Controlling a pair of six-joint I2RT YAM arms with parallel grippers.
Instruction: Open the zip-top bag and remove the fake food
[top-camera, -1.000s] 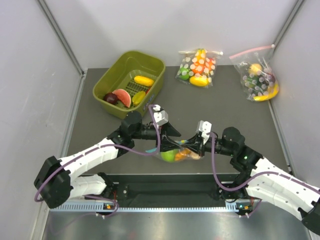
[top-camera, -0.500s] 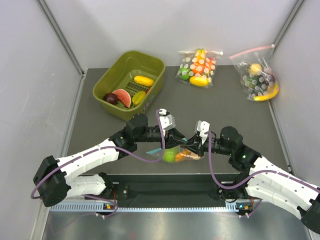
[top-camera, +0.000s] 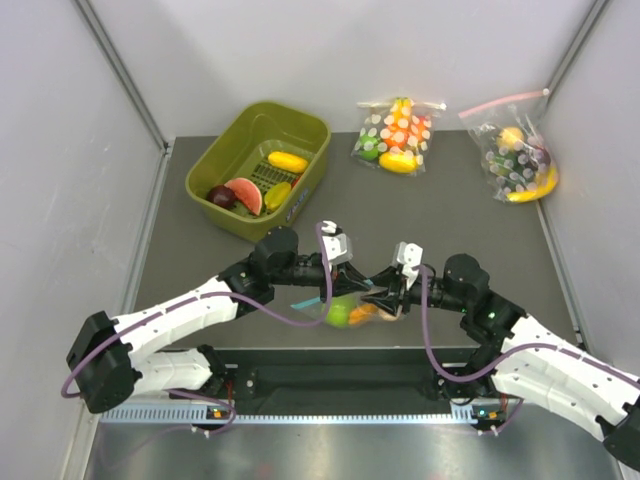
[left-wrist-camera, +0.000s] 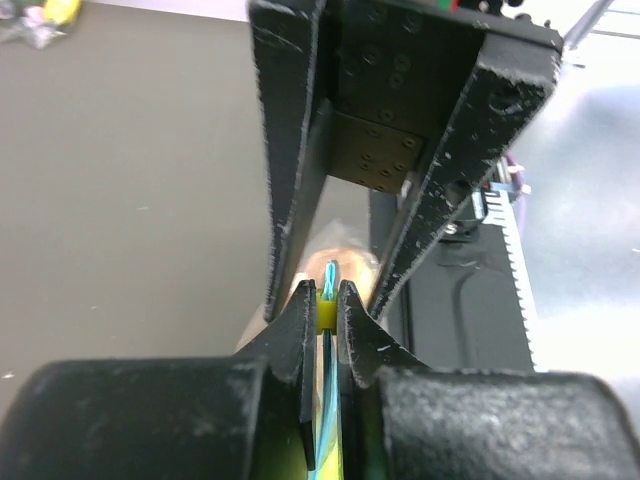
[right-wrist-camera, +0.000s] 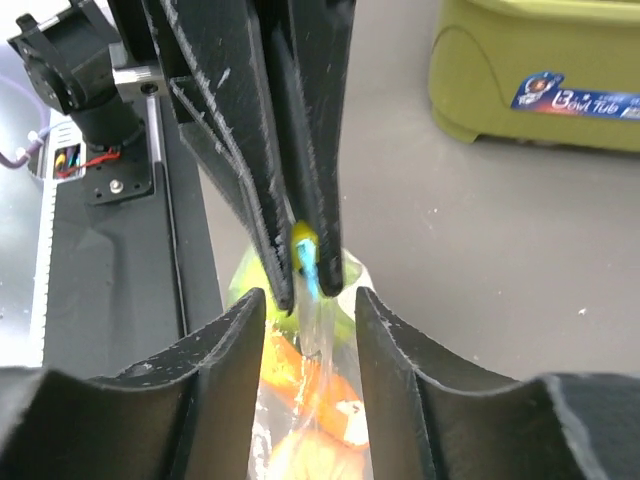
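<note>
Dark grey tabletop (top-camera: 440, 220) runs between pale walls, and near its front edge, between the two arms, hangs the zip-top bag (top-camera: 358, 310). It is held up by its mouth, so the fake food sags to the bottom: a green fruit (top-camera: 338, 314) beside orange pieces (top-camera: 366, 313).

The left end effector (left-wrist-camera: 327, 300) is pinched tight on the light-blue zip strip (right-wrist-camera: 308, 268), where a small yellow bit also shows. That likely anchors one end of the seal.

The right end effector (right-wrist-camera: 308, 295) faces it with fingers apart, straddling the same stretch of strip and the film below. It looks placed to take the opposite lip so the two can pull the mouth open.

Farther back sit an olive bin (top-camera: 312, 165) of toy food and two dotted bags (top-camera: 395, 135) (top-camera: 518, 160), well apart.
</note>
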